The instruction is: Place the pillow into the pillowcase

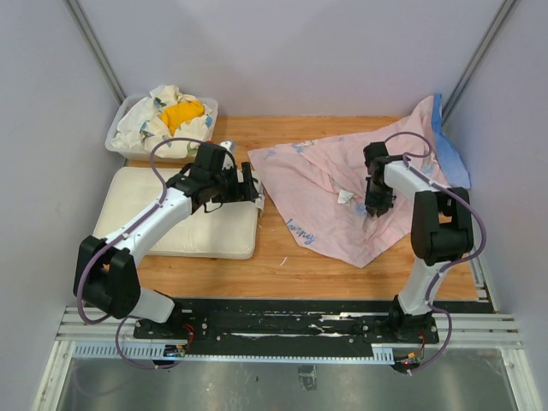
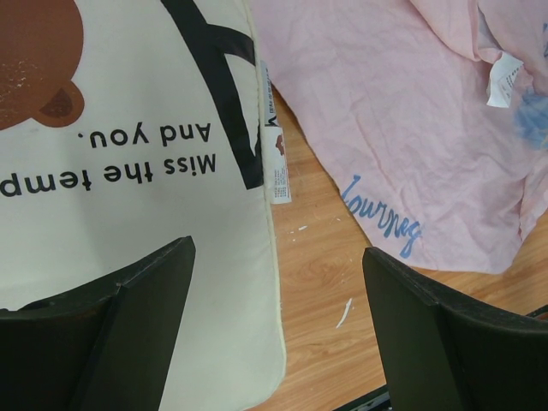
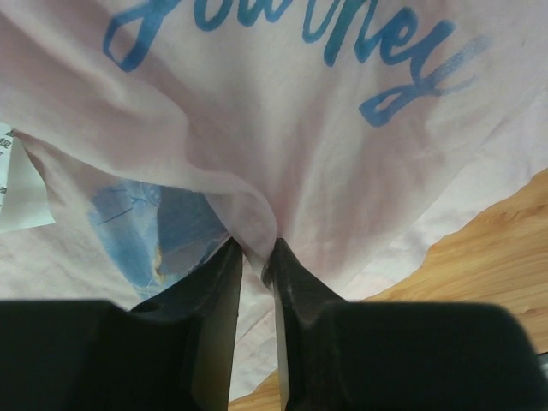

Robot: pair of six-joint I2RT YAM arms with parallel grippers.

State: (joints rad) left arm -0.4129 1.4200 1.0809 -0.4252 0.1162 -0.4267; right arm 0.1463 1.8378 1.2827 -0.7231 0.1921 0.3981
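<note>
Pinching crumpled pink pillowcase (image 1: 318,181): right gripper (image 3: 257,248); left gripper (image 2: 276,250) agape over cream pillow (image 2: 137,214).

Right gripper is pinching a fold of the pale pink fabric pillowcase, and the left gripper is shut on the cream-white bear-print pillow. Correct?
No: the left wrist view shows the left gripper open over the edge of the cream-white pillow. The right gripper does pinch the pillowcase.
</note>
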